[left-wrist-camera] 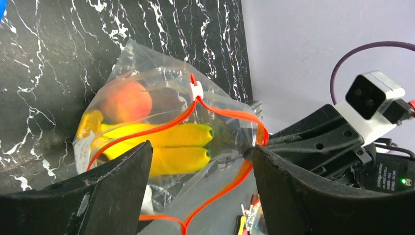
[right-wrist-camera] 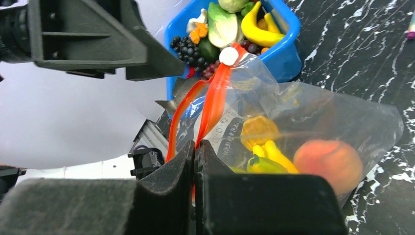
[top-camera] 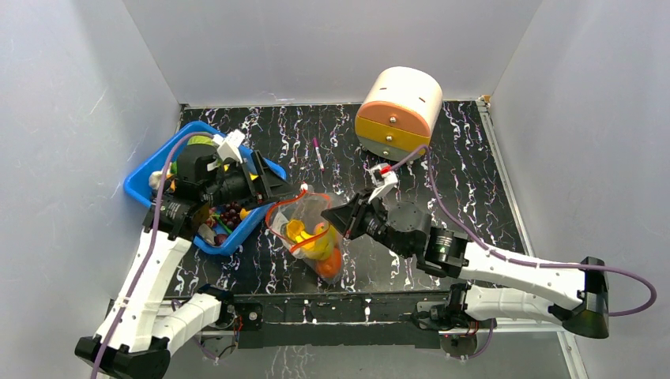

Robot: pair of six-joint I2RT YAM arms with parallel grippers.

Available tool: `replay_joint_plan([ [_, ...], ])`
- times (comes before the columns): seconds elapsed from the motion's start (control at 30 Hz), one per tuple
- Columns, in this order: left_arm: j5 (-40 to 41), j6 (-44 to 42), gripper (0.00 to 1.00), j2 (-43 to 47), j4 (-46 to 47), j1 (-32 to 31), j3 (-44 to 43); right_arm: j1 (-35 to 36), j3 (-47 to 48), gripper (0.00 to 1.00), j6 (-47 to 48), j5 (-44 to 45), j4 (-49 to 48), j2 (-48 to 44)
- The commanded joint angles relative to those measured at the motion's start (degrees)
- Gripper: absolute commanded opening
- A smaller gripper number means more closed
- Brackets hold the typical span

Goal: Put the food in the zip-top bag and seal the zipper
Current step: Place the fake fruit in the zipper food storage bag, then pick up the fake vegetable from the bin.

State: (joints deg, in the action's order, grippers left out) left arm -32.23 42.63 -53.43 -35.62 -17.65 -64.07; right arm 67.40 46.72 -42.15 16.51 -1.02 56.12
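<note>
The clear zip-top bag [top-camera: 310,225] hangs above the black marbled table with its mouth open. Inside it lie yellow bananas [left-wrist-camera: 169,142] and an orange-red round fruit [left-wrist-camera: 129,102]. The red-orange zipper [left-wrist-camera: 222,111] gapes in a loop and carries a white slider [left-wrist-camera: 195,89]. My right gripper [right-wrist-camera: 195,145] is shut on the zipper strip at the bag's edge and holds the bag up. My left gripper [left-wrist-camera: 200,147] hovers over the bag's mouth, open, with nothing between its fingers. More food [right-wrist-camera: 220,24] lies in the blue bin: grapes, a banana and green pieces.
The blue bin [top-camera: 150,175] stands at the left under the left arm. At the back right is a round cream, orange and yellow drawer unit [top-camera: 399,110]. A pink pen [top-camera: 318,154] lies on the table behind the bag. Grey walls enclose the table.
</note>
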Motion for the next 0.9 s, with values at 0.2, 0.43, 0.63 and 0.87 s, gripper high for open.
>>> replay_joint_plan([
  [0.2, 8.9, -8.4, 0.73, 2.3, -9.1, 0.1, -6.5, 0.3, 5.1, 0.00, 1.1, 8.7, 6.9, -5.8],
  [0.43, 14.9, -13.9, 0.77, 0.7, -13.1, 0.1, -7.2, 0.2, 3.6, 0.00, -0.5, 9.8, 11.7, -9.1],
  [0.63, 22.8, -15.2, 0.78, -0.3, -14.8, 0.0, -6.3, 0.3, -2.4, 0.00, -3.9, 8.6, 12.7, -12.4],
  [0.87, 38.5, -11.7, 0.71, 0.1, -13.2, 0.1, -2.6, 0.3, -5.1, 0.00, -4.0, 8.4, 12.5, -16.0],
])
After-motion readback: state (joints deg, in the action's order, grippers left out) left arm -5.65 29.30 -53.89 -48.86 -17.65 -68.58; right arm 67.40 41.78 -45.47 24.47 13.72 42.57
